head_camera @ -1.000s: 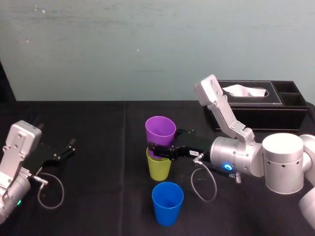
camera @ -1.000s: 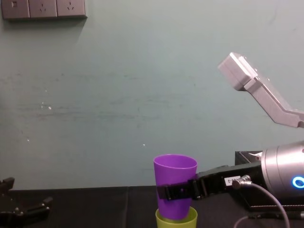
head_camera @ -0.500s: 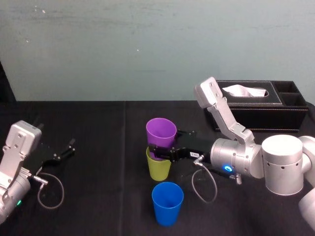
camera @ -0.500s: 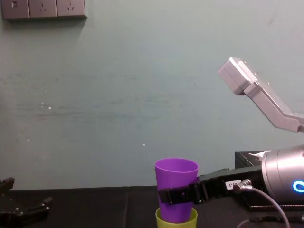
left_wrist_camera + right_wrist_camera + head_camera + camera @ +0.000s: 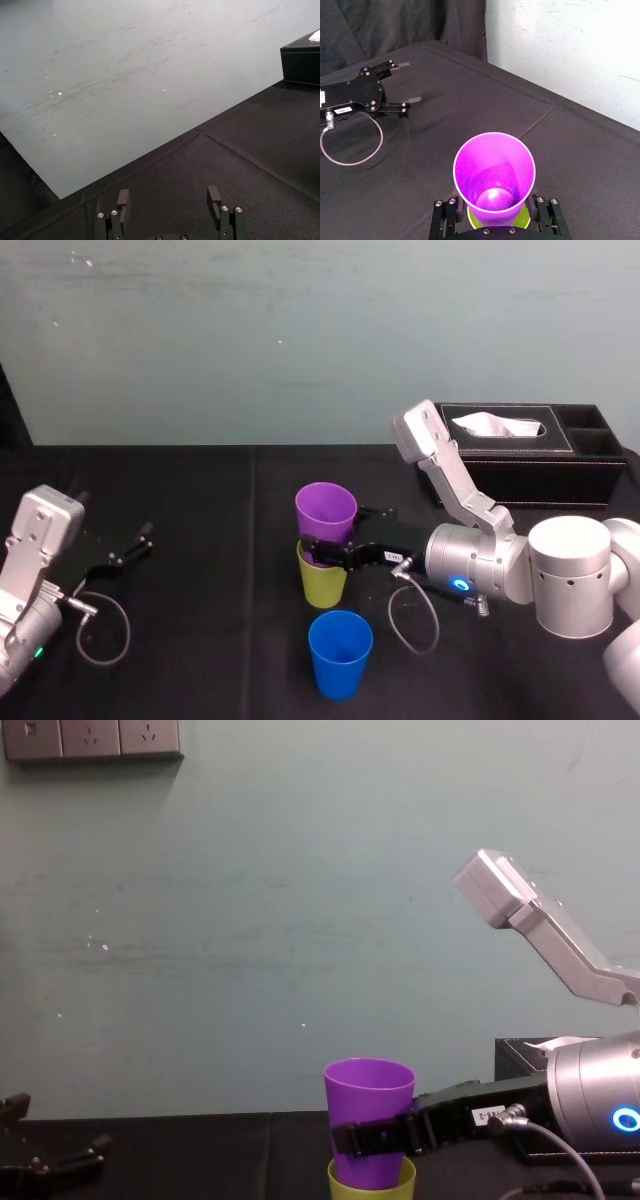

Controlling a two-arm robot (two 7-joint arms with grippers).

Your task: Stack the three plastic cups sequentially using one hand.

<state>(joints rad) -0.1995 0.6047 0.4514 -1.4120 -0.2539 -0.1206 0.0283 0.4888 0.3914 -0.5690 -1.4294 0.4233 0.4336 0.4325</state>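
My right gripper (image 5: 326, 551) is shut on the purple cup (image 5: 326, 510), one finger on each side of its lower half. The purple cup (image 5: 369, 1103) stands upright with its base sunk into the yellow-green cup (image 5: 323, 584) at the table's middle. In the right wrist view the purple cup (image 5: 494, 171) sits between my fingers, with the yellow-green rim (image 5: 522, 218) peeking out below. The blue cup (image 5: 340, 652) stands alone, nearer to me. My left gripper (image 5: 128, 549) is held open above the table at the far left, parked.
A black tissue box (image 5: 520, 455) stands at the back right behind my right arm. Black cloth (image 5: 200, 640) covers the table. A cable (image 5: 410, 625) loops down from the right wrist beside the blue cup. A pale wall rises behind the table.
The right gripper has come down a little with the purple cup, pushing it deeper into the yellow-green cup. The left arm has not moved.
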